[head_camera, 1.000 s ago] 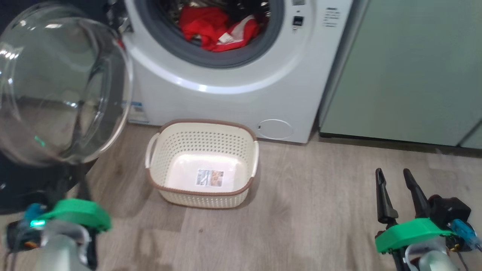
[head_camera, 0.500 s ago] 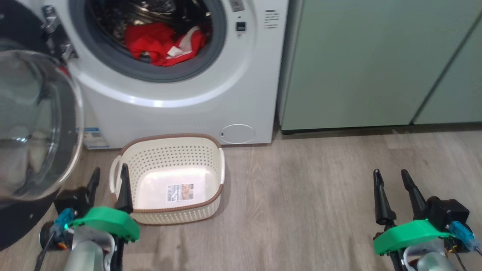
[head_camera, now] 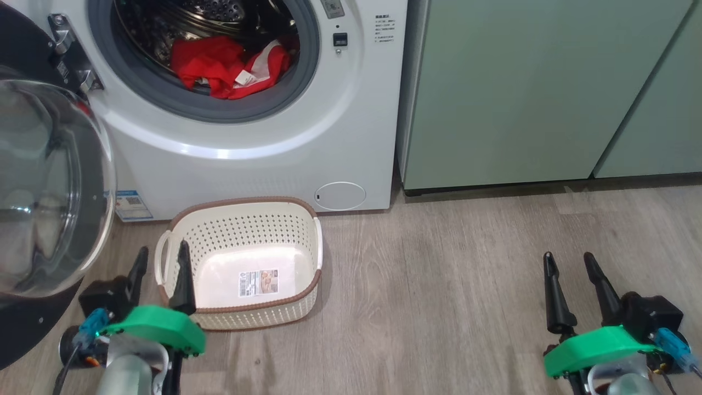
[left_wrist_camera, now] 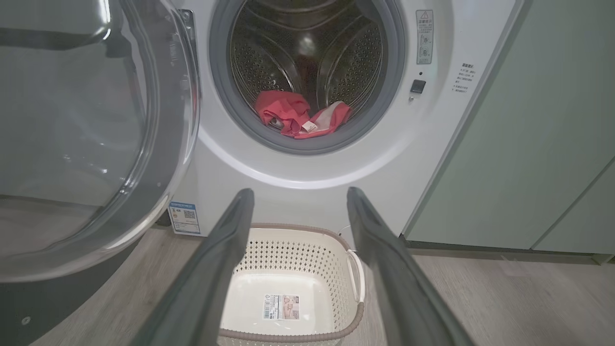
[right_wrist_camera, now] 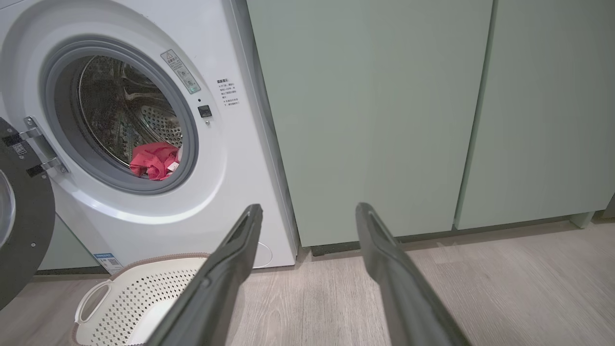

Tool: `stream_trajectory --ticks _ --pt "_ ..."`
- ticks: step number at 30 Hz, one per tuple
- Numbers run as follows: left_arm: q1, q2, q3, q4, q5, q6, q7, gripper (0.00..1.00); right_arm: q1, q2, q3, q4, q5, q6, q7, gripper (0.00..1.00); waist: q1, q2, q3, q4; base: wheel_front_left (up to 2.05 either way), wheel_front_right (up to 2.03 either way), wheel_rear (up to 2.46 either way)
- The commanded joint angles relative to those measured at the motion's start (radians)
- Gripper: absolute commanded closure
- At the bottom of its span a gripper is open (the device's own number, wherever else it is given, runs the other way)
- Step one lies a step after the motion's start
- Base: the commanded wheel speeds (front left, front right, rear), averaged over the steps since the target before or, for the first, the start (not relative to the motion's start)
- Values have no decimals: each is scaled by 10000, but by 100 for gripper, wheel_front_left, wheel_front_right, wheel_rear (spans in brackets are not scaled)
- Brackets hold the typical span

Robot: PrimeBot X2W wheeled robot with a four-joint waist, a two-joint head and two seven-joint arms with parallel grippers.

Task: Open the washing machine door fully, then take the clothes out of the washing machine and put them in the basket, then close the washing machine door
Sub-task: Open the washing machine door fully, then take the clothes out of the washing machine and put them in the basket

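The washing machine (head_camera: 247,137) stands open, its door (head_camera: 49,186) swung out to the left with the clear bulging window facing me. Red clothes (head_camera: 219,66) with a white tag lie at the front of the steel drum, also seen as clothes (left_wrist_camera: 288,113) and clothes (right_wrist_camera: 153,161). The cream basket (head_camera: 241,202) sits empty on the floor below the opening. My left gripper (head_camera: 163,248) is open and empty, low by the basket's left handle, and its wrist view has the gripper (left_wrist_camera: 300,192) aimed at the machine. My right gripper (head_camera: 567,255) is open and empty, far right above the floor.
Pale green cabinets (head_camera: 521,93) stand right of the machine. Wood-look floor (head_camera: 439,285) stretches between basket and right gripper. The open door's black rim (right_wrist_camera: 29,230) juts out near my left arm. A small round white flap (head_camera: 340,196) sits low on the machine's front.
The head camera has swung, shifting the scene left. My left gripper has opened wide and come clear of the door, down beside the basket. The right gripper has moved a little.
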Motion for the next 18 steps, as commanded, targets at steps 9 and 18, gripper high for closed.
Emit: stream_trajectory --ticks 9,18 --pt "-241 221 215 -213 -52 11 -67 0 -259 -93 280 -319 -94 -2 -109 0 0 0 -20 56 0 0 0" --pt "-305 286 -20 -60 -176 10 -67 0 -252 -76 308 -244 -80 -2 -109 0 0 0 -31 35 0 0 0"
